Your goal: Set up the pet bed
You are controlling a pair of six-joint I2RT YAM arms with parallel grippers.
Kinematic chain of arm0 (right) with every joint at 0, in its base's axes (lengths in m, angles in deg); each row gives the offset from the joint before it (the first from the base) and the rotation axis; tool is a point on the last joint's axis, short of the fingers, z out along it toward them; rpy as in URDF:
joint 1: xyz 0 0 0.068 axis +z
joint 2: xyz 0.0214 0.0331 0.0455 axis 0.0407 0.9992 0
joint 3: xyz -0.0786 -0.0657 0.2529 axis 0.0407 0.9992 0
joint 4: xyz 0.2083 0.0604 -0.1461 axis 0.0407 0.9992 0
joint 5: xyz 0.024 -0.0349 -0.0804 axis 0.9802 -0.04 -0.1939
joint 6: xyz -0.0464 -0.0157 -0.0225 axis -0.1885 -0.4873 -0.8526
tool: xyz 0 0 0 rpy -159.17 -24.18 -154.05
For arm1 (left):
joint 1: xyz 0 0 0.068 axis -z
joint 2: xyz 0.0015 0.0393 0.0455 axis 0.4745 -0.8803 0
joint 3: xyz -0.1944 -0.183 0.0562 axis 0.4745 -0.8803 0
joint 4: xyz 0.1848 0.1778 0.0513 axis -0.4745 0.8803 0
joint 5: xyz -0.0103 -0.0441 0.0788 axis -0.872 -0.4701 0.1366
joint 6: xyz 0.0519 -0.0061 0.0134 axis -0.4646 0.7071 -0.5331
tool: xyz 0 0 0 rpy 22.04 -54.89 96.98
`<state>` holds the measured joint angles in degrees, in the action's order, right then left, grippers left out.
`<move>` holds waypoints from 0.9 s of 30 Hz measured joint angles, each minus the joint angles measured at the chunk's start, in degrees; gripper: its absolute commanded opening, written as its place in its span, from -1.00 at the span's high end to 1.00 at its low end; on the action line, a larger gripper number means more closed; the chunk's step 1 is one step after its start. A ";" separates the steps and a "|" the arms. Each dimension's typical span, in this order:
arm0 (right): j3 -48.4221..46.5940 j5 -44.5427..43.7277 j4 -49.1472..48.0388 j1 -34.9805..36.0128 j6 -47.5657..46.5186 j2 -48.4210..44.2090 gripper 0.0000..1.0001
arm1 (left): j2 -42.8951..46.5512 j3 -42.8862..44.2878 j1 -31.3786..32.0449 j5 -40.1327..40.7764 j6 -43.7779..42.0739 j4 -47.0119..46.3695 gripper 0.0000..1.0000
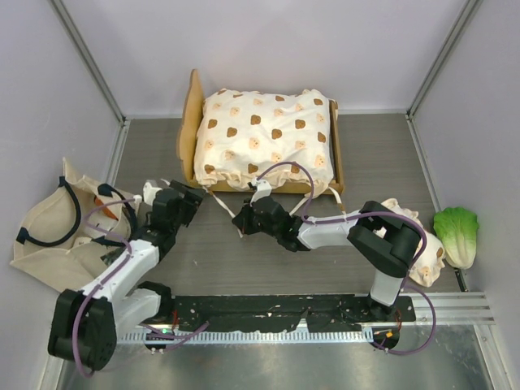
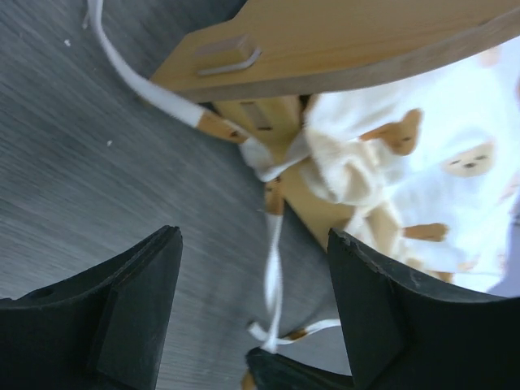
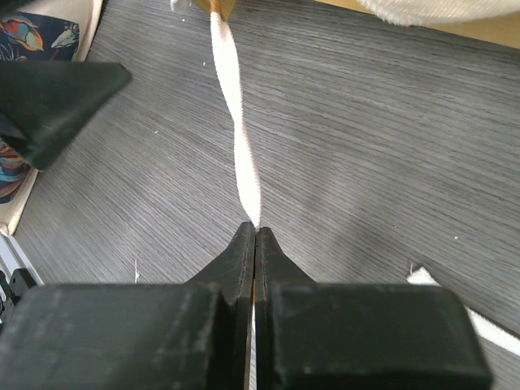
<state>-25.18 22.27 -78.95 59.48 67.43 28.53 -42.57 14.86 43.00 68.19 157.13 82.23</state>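
The pet bed [image 1: 192, 122] is located at the far centre of the tabletop [image 1: 382, 154], with the cushion [image 1: 268, 134] laid on it. A tie strap [image 3: 236, 138] is pinched taut in the right hand [image 3: 256, 231], presumably for fastening to the bed. The left hand [image 2: 253, 244] is held spread beside the near-left bed corner.

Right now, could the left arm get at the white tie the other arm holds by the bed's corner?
Probably yes. The left pincer is open and faces a corner of the pet bed, with the white tie stretched just ahead. The right pincer is shut on the tie's end, leaving its middle free.
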 measured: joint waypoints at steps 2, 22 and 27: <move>0.00 0.00 0.00 0.00 0.02 0.00 0.98 | -3.21 0.20 0.70 0.17 -3.80 0.24 -0.53; -4.96 3.41 6.16 0.00 -2.16 0.00 0.96 | -8.70 9.99 4.90 5.29 -38.51 6.64 -0.30; -5.79 3.72 8.13 0.00 -3.02 0.00 0.96 | -10.69 12.28 5.95 12.70 -43.30 9.49 -0.29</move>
<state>-30.97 25.98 -70.82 59.48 64.42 28.53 -53.26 27.14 48.95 80.89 113.83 91.72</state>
